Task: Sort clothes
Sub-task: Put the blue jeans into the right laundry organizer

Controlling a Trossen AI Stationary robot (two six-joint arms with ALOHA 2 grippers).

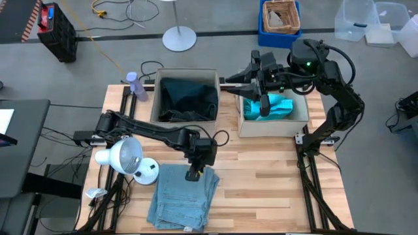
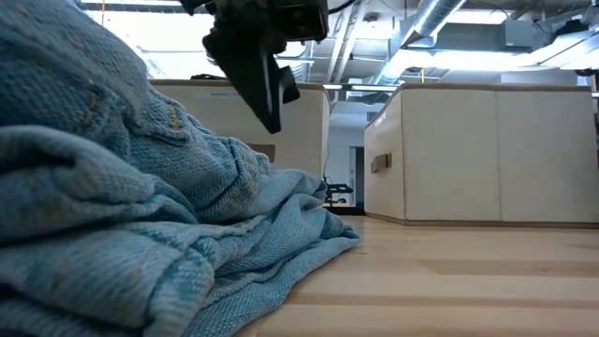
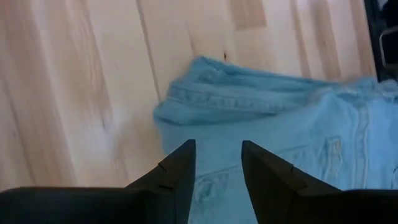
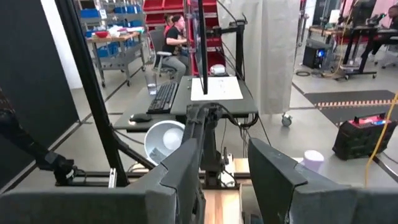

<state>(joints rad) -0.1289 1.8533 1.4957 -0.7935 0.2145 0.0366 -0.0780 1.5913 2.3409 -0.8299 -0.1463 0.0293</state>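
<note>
At the near edge of a wooden worktable (image 1: pixel 274 189), toward six o'clock in the overhead view: light blue denim jeans (image 1: pixel 183 196) lying folded and rumpled. Poised directly over the jeans' far edge, the left gripper (image 1: pixel 193 175), pointing straight down at the end of a long dark arm stretched low across the table from nine o'clock, elbow bent near the white lamp (image 1: pixel 121 156). Seen from the wrist, fingers (image 3: pixel 177 180) parted by a narrow gap, nothing between them, denim and bare wood below. From table height, fingertips hanging just clear of the cloth, apart from it.

At twelve o'clock, two beige fabric boxes side by side: left box (image 1: pixel 157 81) holding a dark heap, dark green-black jeans (image 1: pixel 189 98), possibly with a black piece among them, not separable by eye; right box (image 1: pixel 297 124) holding the teal shirt (image 1: pixel 281 104).

Over the right box, the right gripper (image 1: pixel 264 104), its arm folded up from three o'clock, forearm level and reaching toward nine o'clock. From its wrist, fingers (image 4: pixel 180 180) held level and partly apart, empty, facing out over the room: a desk with keyboard and a person seated far off.

Lavender bottle (image 1: pixel 136 85) standing just beside the left box at ten o'clock.
</note>
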